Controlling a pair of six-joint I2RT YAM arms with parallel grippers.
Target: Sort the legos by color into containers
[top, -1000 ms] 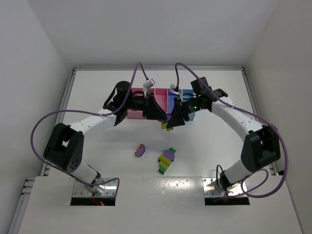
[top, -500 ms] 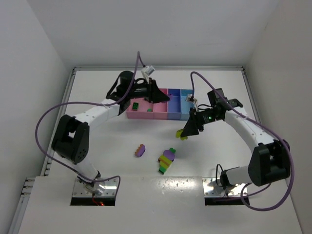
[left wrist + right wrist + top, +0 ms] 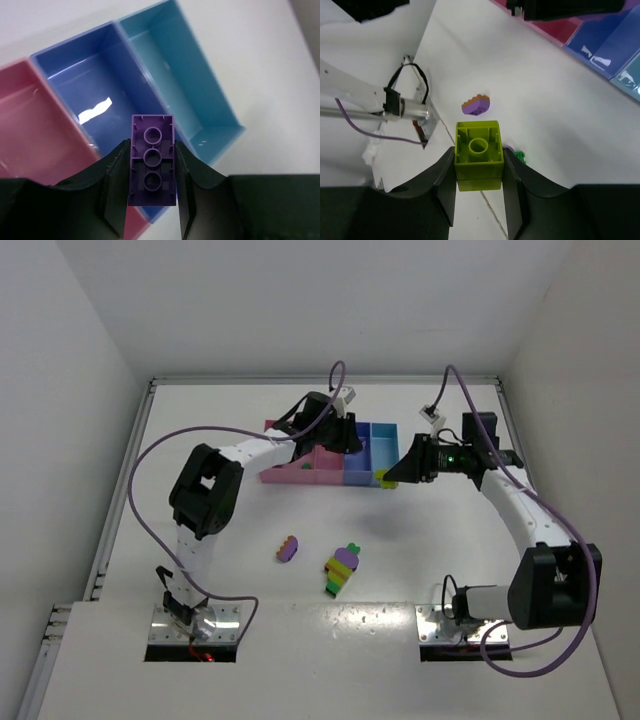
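Observation:
My left gripper (image 3: 347,437) (image 3: 151,150) is shut on a purple brick (image 3: 152,165) and holds it above the blue bin (image 3: 85,95), near its wall with the light blue bin (image 3: 185,85). My right gripper (image 3: 388,476) (image 3: 478,159) is shut on a yellow-green brick (image 3: 478,150), which shows in the top view (image 3: 381,479) at the near right corner of the bin row (image 3: 285,476). A purple-and-orange clump (image 3: 288,549) (image 3: 476,105) and a multicoloured clump (image 3: 342,568) lie on the table in front of the bins.
A small green piece (image 3: 303,466) lies in the wide pink bin. Both arms reach across the back half of the white table (image 3: 200,540). Purple cables loop over each arm. White walls close the table on three sides.
My left gripper has moved back and down to over the blue bin. My right gripper has moved back and right with the yellow-green brick to the row's right end.

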